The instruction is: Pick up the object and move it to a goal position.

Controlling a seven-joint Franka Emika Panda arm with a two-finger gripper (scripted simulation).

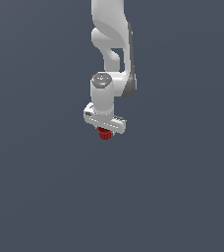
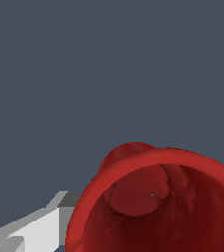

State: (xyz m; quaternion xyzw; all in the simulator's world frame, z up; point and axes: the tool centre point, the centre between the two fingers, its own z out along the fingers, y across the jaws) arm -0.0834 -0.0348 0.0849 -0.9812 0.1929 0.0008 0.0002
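The red cup (image 1: 104,133) sticks out just below my white gripper (image 1: 104,129) in the middle of the exterior view. The gripper points down and its jaws stand closed around the cup's upper part. In the wrist view the cup (image 2: 153,197) fills the lower right, its open mouth and wide rim facing the camera. One grey-white finger (image 2: 35,231) lies against the outside of the rim. The other finger is hidden behind the cup.
A plain dark grey-blue surface (image 1: 182,197) fills the whole background in both views. The white arm (image 1: 111,39) comes down from the top of the exterior view. No other objects show.
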